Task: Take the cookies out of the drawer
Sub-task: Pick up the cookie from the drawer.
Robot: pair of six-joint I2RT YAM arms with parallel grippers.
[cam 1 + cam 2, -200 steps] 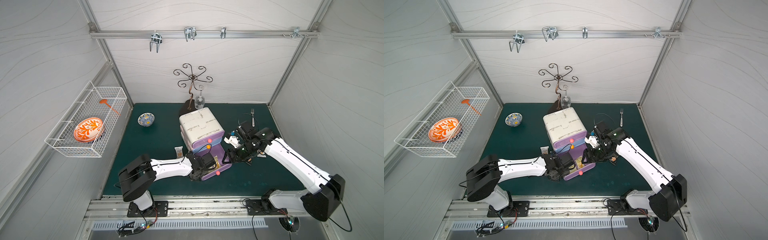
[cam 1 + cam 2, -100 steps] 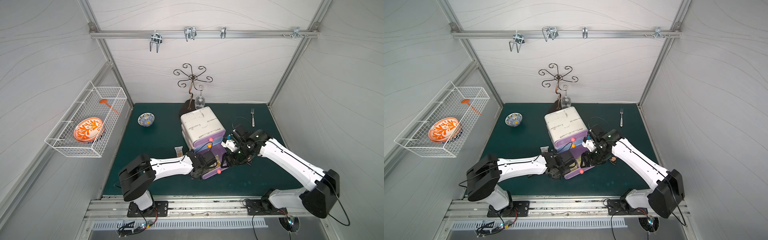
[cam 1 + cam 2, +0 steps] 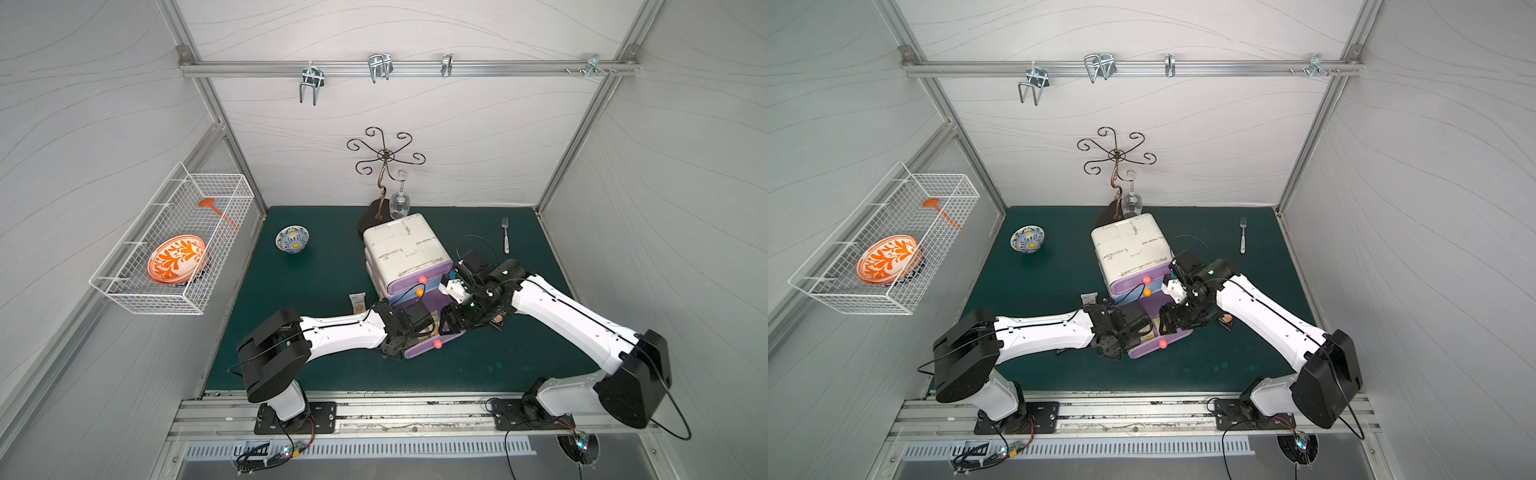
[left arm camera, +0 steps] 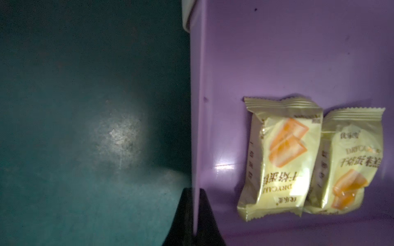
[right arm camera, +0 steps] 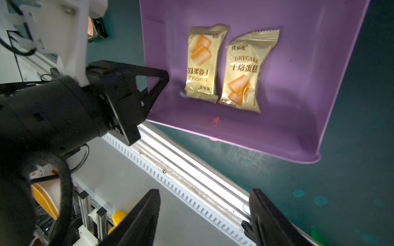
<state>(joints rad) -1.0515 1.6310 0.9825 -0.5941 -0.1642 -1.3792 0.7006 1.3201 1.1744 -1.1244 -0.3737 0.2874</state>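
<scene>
Task partway along (judging from where things are lying). At least two cookies are already out: a white packet (image 3: pixel 357 302) is lying on the surface (image 3: pixel 498 365) left of the drawer unit (image 3: pixel 405 249), and a black packet (image 3: pixel 1225 321) is lying just right of the drawer (image 5: pixel 298 74).

Left to do: a yellow packet (image 5: pixel 202 64) and its yellow twin (image 5: pixel 243 72) are lying side by side, edges touching, on the open drawer's floor.

The left end effector (image 4: pixel 196 215) is clamping the drawer's left wall. The right end effector (image 5: pixel 204 191) is hovering above the drawer, fingers wide apart, carrying nothing.

Obstacles: the left wrist is crowding the drawer's left side. The bowl (image 3: pixel 292 241) and fork (image 3: pixel 505 237) are sitting well apart, far side.
</scene>
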